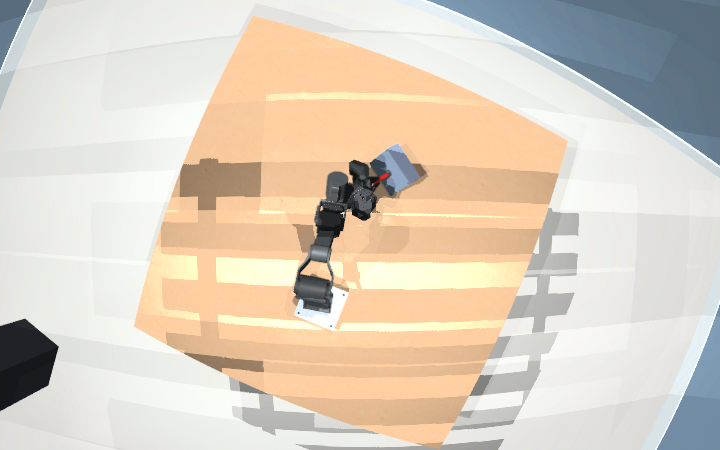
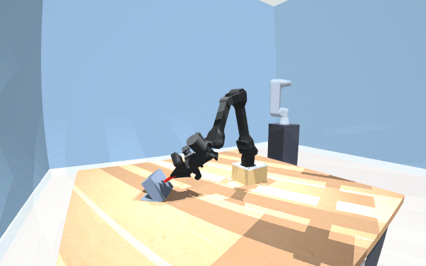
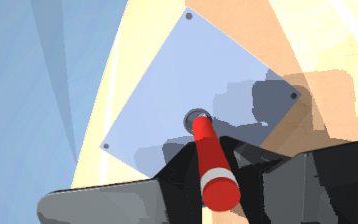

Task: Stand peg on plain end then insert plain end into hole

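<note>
My gripper (image 1: 375, 181) (image 2: 174, 175) (image 3: 211, 150) is shut on the red peg (image 1: 382, 177) (image 2: 167, 179) (image 3: 209, 145). The peg's white band (image 3: 217, 175) is at the end nearest the wrist camera, and its plain end points at the sloped panel (image 1: 391, 162) (image 2: 153, 185) (image 3: 165, 95). In the wrist view the plain end overlaps the lower right part of the round hole (image 3: 191, 120). The left part of the hole's rim shows beside the peg. Whether the tip is inside the hole or just in front of it, I cannot tell.
The sloped panel stands on the wooden table (image 1: 463, 223) (image 2: 141, 228). The arm's base plate (image 1: 340, 305) (image 2: 236, 164) is behind the gripper, on a block (image 2: 241, 175). A dark pedestal (image 2: 282, 145) with a pale arm stands beyond the table.
</note>
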Robot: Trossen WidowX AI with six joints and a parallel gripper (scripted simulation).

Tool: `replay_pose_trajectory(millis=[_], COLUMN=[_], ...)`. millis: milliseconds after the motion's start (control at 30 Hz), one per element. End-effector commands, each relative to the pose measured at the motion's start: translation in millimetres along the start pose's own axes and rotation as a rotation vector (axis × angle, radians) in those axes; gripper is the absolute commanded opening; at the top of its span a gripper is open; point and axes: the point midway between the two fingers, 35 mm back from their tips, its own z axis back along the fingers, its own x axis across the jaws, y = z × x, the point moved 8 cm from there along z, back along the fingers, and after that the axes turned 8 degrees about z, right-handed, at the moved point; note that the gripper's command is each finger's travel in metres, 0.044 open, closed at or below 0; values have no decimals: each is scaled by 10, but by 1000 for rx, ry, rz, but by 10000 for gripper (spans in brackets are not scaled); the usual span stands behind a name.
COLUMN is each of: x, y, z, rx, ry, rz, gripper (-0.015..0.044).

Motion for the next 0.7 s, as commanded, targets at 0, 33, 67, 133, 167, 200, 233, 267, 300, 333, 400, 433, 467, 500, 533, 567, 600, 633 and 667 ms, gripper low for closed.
replay_pose_trajectory(millis=[0,33,67,133,167,200,233,267,300,333,400,433,467,500,533,567,600,633,667], x=[-7,-7,-7,-7,-7,-7,-4,-2,1,3,8,12,14,18,20,23,25,28,29], y=[1,1,1,1,1,1,1,1,1,1,1,0,0,-1,-1,-2,-2,-3,-3], z=[5,5,5,5,5,5,4,3,1,1,0,0,0,0,0,0,-1,-2,-4], rx=[0,0,0,0,0,0,0,0,0,0,0,0,0,0,0,0,0,0,0], ry=[2,2,2,2,2,2,2,2,2,2,2,2,2,2,2,2,2,2,2], rz=[1,1,1,1,1,1,1,1,1,1,1,1,1,1,1,1,1,1,1], gripper=[0,0,0,0,0,0,0,0,0,0,0,0,0,0,0,0,0,0,0])
